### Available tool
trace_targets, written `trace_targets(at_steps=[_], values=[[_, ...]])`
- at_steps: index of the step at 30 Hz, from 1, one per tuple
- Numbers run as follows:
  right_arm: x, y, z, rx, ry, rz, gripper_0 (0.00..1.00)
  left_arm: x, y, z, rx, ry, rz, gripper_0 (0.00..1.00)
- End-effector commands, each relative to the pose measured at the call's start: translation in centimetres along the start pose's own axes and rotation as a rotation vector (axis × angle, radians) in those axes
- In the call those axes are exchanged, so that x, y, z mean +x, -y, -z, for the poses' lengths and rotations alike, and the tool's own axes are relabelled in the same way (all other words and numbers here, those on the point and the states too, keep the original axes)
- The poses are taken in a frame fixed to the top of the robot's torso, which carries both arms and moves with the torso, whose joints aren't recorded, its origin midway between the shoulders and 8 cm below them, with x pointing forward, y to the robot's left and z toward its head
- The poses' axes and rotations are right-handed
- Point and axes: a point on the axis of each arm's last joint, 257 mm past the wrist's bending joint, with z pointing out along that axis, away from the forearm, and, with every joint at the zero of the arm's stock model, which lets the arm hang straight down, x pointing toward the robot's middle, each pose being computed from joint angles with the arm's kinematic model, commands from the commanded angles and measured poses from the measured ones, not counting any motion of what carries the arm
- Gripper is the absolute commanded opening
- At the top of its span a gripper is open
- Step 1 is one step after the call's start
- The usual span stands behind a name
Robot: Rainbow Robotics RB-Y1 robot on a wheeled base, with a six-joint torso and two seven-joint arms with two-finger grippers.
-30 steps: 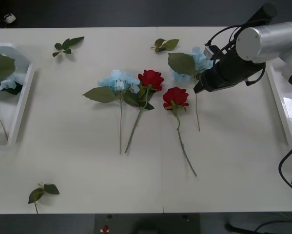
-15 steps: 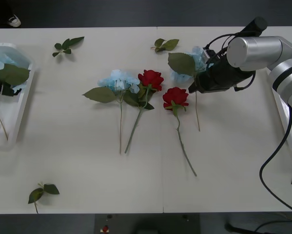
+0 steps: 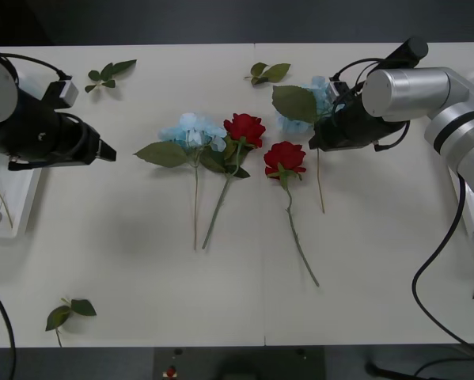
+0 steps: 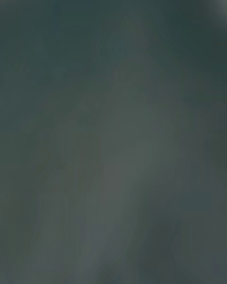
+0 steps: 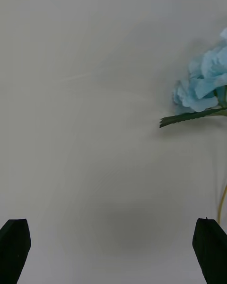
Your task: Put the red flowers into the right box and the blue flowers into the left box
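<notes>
I am seeing the left gripper (image 3: 108, 153) hanging over the table (image 3: 126, 261) near its left edge, just inboard of the left box (image 3: 21, 207), and pointing toward the middle. Its fingers (image 5: 14, 248) are standing wide apart at the two corners of the left wrist view, with nothing between them, and a blue flower is lying ahead of them on the bare top. The left box is sitting at the left edge, mostly covered by the arm; thin stems are showing inside it.

The right gripper (image 3: 314, 142) is sitting low over the far right part of the table, right at the blue flower (image 3: 309, 101) that is lying there with its big leaf toward the middle. I cannot tell how its fingers are standing or whether they are touching the stem.

In the middle of the table another blue flower (image 3: 192, 131) is lying beside a red flower (image 3: 244, 127), their leaves overlapping, stems running toward the near edge. A second red flower (image 3: 285, 157) is lying just right of them. The right box (image 3: 456, 184) is showing as a white rim at the right edge, behind the right arm.
</notes>
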Motion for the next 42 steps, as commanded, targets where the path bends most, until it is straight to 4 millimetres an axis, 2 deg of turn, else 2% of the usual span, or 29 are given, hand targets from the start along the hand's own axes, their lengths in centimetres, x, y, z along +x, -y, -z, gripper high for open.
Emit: trace_targets(at_steps=[1,2,3,6,8,12,18,23,27,31,32,34,40,41,42], values=[[-3.2,-2.6,0.9,-0.02,0.054,0.007,0.47,-2.3,4.7,-0.3,-0.011,0.065,-0.083,1.0],[-3.2,-2.8,0.8,-0.022,0.054,0.005,0.41,-2.5,5.3,-0.5,-0.012,0.074,-0.09,1.0],[-3.2,-2.8,0.7,-0.023,0.055,0.004,0.28,-2.7,6.8,-1.2,-0.013,0.088,-0.097,1.0],[-3.2,-3.0,0.5,-0.022,0.058,0.007,0.08,-2.6,9.9,-2.7,-0.005,0.115,-0.114,1.0],[-3.2,-3.2,0.5,-0.022,0.059,0.01,0.01,-2.4,11.6,-3.3,0.004,0.124,-0.115,1.0],[-3.3,-3.1,0.5,-0.021,0.062,0.012,0.0,-1.7,14.0,-4.5,-0.006,0.122,-0.134,1.0],[-3.9,-2.7,0.9,-0.024,0.076,-0.002,0.0,-0.7,16.4,-6.0,0.004,0.091,-0.127,1.0],[-4.8,-1.8,2.1,-0.055,0.1,-0.052,0.0,-0.9,17.2,-7.5,-0.004,0.082,-0.112,1.0],[-6.7,-0.6,4.8,-0.133,0.147,-0.131,0.0,-1.3,17.2,-9.0,-0.016,0.091,-0.096,1.0],[-8.7,0.5,9.2,-0.238,0.21,-0.147,0.0,-1.4,16.7,-10.4,-0.038,0.09,-0.1,1.0],[-8.9,0.4,9.7,-0.254,0.215,-0.145,0.0,-1.4,16.7,-10.5,-0.039,0.092,-0.103,1.0],[-10.0,0.5,12.4,-0.315,0.257,-0.136,0.0,-1.2,16.4,-10.9,-0.058,0.087,-0.111,1.0],[-11.7,-1.6,18.2,-0.458,0.338,-0.122,0.0,-0.2,16.2,-11.8,-0.079,0.062,-0.125,1.0],[-11.7,-1.6,18.2,-0.458,0.338,-0.122,0.0,-0.2,16.2,-11.8,-0.079,0.062,-0.125,1.0],[-11.9,-2.7,19.5,-0.499,0.367,-0.117,0.0,0.0,16.2,-11.9,-0.084,0.059,-0.129,1.0]])
